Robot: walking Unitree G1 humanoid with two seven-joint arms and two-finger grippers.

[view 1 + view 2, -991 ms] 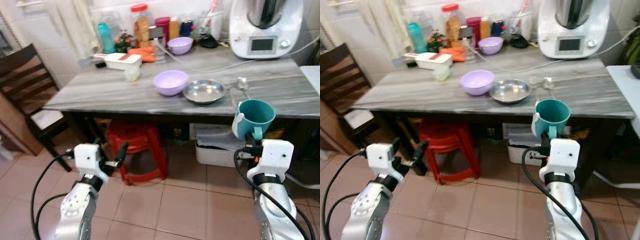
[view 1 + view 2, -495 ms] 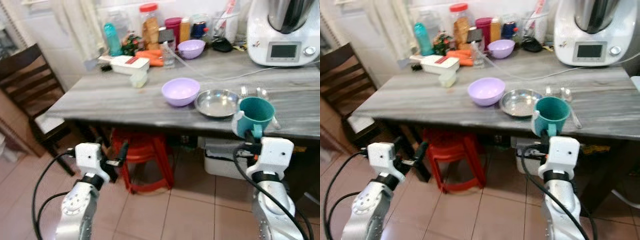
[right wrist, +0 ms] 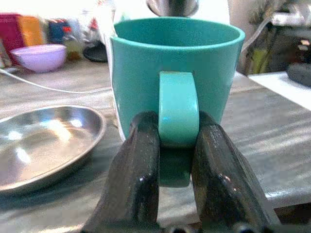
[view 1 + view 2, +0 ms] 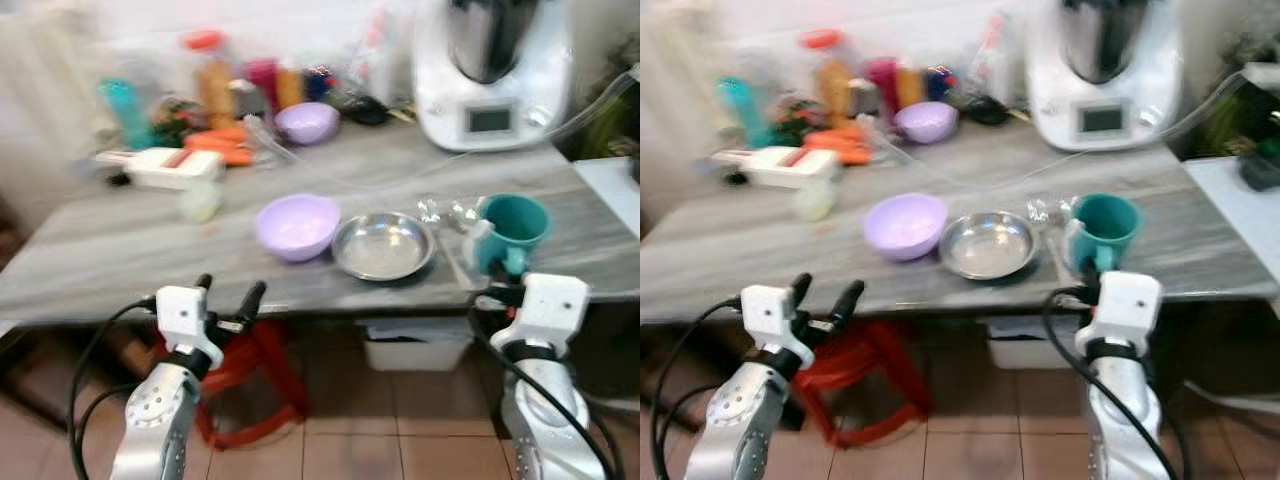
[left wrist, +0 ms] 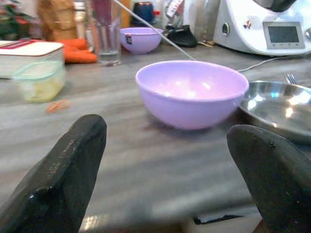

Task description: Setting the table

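We have closed on the worktop (image 4: 120,265) since a second ago, so the teal mug (image 4: 512,232) now sits over its front edge, ready to set down. Our right gripper (image 3: 176,145) holds it upright, jaws clamped on the handle, just beside the steel plate (image 4: 384,245). Our left gripper (image 5: 165,160) hovers low before the edge, jaws apart, facing the lilac bowl (image 5: 192,92).

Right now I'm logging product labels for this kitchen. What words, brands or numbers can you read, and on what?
None can be read.
White kitchen machine: its screen shows faint marks and there is a small red and dark logo beside the knob, all too blurred to read.
Jars and bottles at the back: labels blurred.
Teal mug, held in the right gripper: plain, no print.
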